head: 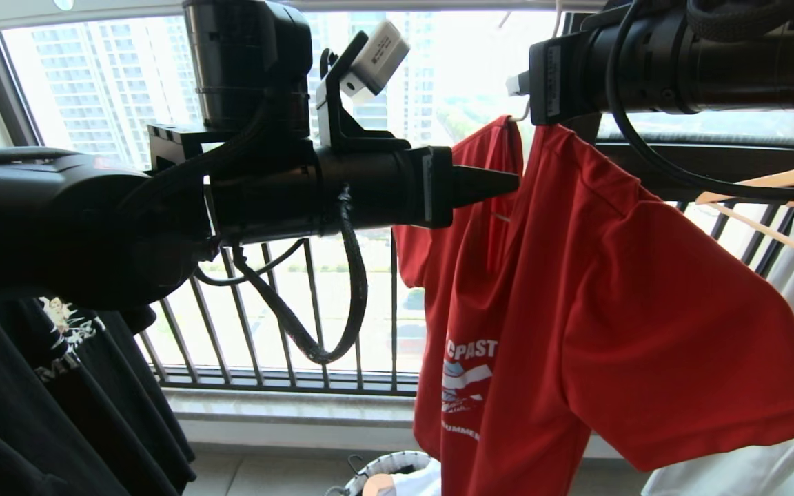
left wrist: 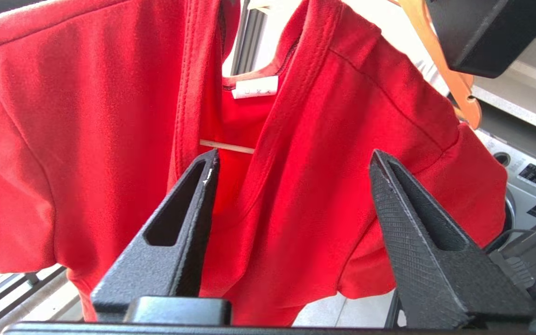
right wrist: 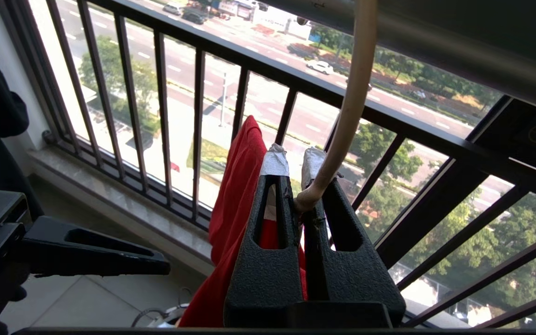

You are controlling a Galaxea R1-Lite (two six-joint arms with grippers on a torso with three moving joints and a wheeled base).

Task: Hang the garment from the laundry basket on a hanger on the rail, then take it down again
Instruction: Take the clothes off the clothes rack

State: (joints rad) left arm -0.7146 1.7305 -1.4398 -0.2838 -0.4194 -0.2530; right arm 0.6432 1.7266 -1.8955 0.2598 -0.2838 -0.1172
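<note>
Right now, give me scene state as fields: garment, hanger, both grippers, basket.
garment: red T-shirt draped on the hanger, hanging in front of the balcony railing
hanger: cream wire hanger, neck pinched by the right gripper
left gripper: open, fingers either side of the collar, holding nothing
right gripper: shut on the hanger neck, up near the rail
basket: laundry basket on the floor below the shirt

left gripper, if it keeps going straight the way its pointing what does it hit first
Most likely the garment. The left gripper is open, pointing at the red fabric by the V-neck, which hangs on the hanger. The gap in front looks small, though the depth is hard to judge.
</note>
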